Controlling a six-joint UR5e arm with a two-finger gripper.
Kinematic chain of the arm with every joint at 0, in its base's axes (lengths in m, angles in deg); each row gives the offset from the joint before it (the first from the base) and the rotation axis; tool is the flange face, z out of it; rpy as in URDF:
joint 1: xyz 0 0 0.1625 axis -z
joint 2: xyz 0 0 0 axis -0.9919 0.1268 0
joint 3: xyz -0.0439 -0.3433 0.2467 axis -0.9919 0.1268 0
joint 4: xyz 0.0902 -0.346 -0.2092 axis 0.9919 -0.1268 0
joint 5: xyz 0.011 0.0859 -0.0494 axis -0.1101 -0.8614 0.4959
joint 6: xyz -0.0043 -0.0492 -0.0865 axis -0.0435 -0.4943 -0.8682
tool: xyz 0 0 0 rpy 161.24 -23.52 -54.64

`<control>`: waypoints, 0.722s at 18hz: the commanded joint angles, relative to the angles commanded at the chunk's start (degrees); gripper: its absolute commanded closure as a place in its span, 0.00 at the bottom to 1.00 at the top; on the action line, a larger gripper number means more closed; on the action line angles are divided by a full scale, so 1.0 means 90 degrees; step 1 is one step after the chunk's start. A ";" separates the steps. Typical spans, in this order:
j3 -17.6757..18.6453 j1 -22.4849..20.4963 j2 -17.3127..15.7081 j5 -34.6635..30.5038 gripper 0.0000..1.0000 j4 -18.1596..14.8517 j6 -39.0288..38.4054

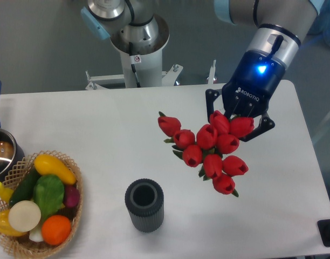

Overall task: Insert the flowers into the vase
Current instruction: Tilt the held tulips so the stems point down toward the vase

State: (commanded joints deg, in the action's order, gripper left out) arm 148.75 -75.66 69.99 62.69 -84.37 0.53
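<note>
Vase [145, 205] stands front-centre on the table [100, 118] — flowers [209, 149] behind-right, vegetable basket [38, 208] far left, pot [2, 151] behind it.

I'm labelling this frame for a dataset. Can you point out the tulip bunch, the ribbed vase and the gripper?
Bunch of red tulip buds [208, 148], fixed camera, a central bud.
Small dark grey ribbed cylinder vase [145, 216], fixed camera, its outer wall.
Black two-finger gripper [238, 121], fixed camera, midway between fingertips.

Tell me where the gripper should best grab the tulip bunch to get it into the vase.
Grip the flowers by the stems, coming from the far right where the gripper sits. The buds fan out toward the vase, and the stems are hidden behind them.
</note>
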 joint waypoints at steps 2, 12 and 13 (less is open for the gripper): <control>-0.0010 0.0000 -0.0010 0.0000 0.97 0.0029 0.0010; 0.0215 -0.0098 -0.0078 0.1150 0.97 0.0137 -0.0039; 0.0215 -0.0107 -0.0078 0.1375 0.97 0.0137 -0.0039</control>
State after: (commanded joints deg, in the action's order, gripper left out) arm 150.69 -76.63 69.29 75.06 -83.14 0.18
